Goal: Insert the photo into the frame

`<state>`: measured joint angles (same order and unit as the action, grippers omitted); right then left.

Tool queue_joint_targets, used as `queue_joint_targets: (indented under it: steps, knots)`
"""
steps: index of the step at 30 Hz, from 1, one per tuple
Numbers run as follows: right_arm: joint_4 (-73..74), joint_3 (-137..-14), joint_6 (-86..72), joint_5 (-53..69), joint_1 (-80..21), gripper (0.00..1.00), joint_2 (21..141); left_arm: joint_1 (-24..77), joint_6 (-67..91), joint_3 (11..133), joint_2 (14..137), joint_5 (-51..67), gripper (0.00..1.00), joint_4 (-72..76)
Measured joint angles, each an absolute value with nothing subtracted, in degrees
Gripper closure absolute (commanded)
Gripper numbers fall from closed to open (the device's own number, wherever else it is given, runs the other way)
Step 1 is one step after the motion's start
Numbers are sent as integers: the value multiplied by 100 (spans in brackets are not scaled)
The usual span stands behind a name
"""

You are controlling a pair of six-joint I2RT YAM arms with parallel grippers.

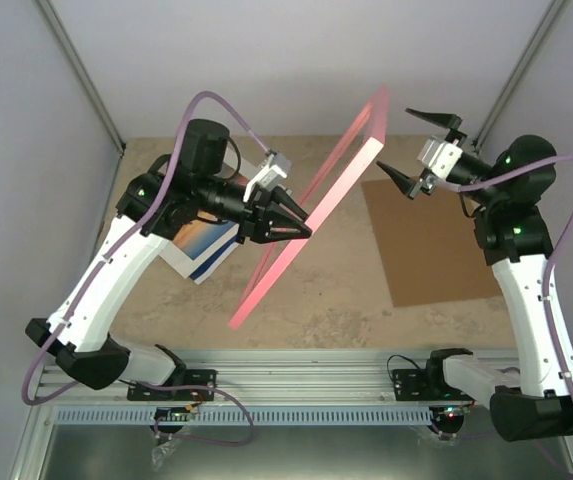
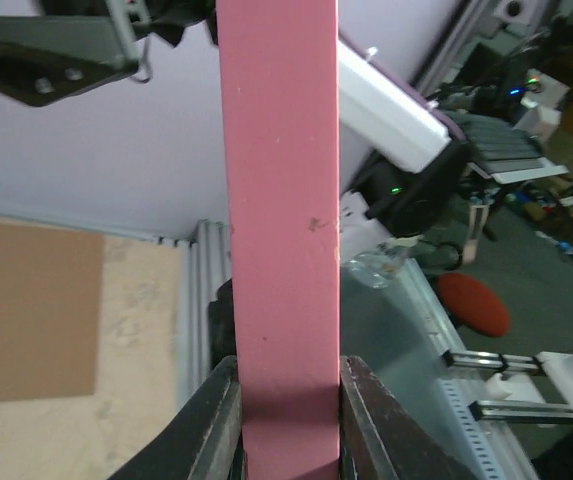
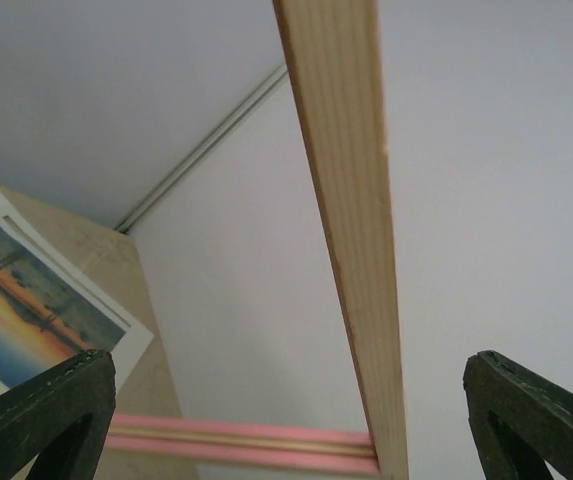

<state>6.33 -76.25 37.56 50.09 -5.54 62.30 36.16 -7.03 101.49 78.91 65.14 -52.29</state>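
The left gripper (image 1: 301,228) has its fingers (image 2: 216,425) closed narrowly on one long side of the frame (image 1: 341,192), pinching the flat pink bar between them. The frame is off the tabletop (image 1: 336,310) and tipped up on edge, running in the top view from about 7 o'clock to 1 o'clock across the middle of the workspace. Tilting it this way probably presents the far side to the other arm. The right gripper (image 1: 396,140) sits at the frame's 1 o'clock end with its fingers spread as wide as they go and nothing between them. From its wrist view the bare wooden back of a frame bar passes through the open gap without touching either finger, which suggests a second hold is being lined up so the frame can be steadied or turned over. The photo (image 1: 206,243) lies picture side up on the tabletop at 9 o'clock of the frame, partly under the left arm and well clear of the frame, so inserting it has not begun. A brown cardboard sheet (image 1: 431,240) lies flat at 3 o'clock, beneath the right arm.
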Motion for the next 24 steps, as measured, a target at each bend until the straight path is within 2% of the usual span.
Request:
queue_joint_targets:
  steps: [4, 6, 11, 17, 19, 21, 22, 23, 24]
  knots:
    - [384, -7625, 3782, 4707, -816, 12, 6233, 3616, -373, 10090, 7769, 7039, 100, -4910]
    - [301, -7625, 3835, 4580, -923, 19, 6237, 3618, -202, 10020, 7699, 7253, 100, -4718]
    - [174, -7784, 4012, 4259, -1083, 51, 6392, 3616, 390, 9754, 7627, 7736, 100, -4123]
    - [60, -7771, 4139, 3822, -1107, 78, 6412, 3616, 816, 9522, 7629, 7994, 100, -3758]
    - [23, -7743, 4191, 3726, -1118, 91, 6401, 3616, 893, 9498, 7631, 8005, 100, -3616]
    - [21, -7741, 4318, 3686, -1118, 99, 6401, 3588, 969, 9461, 7623, 8003, 91, -3496]
    - [40, -7741, 4368, 3673, -1118, 99, 6401, 3559, 989, 9419, 7605, 7981, 80, -3448]
    - [51, -7741, 4403, 3601, -1118, 99, 6405, 3507, 991, 9351, 7570, 7929, 61, -3380]
    - [75, -7745, 4423, 3542, -1122, 99, 6414, 3461, 993, 9295, 7548, 7881, 53, -3323]
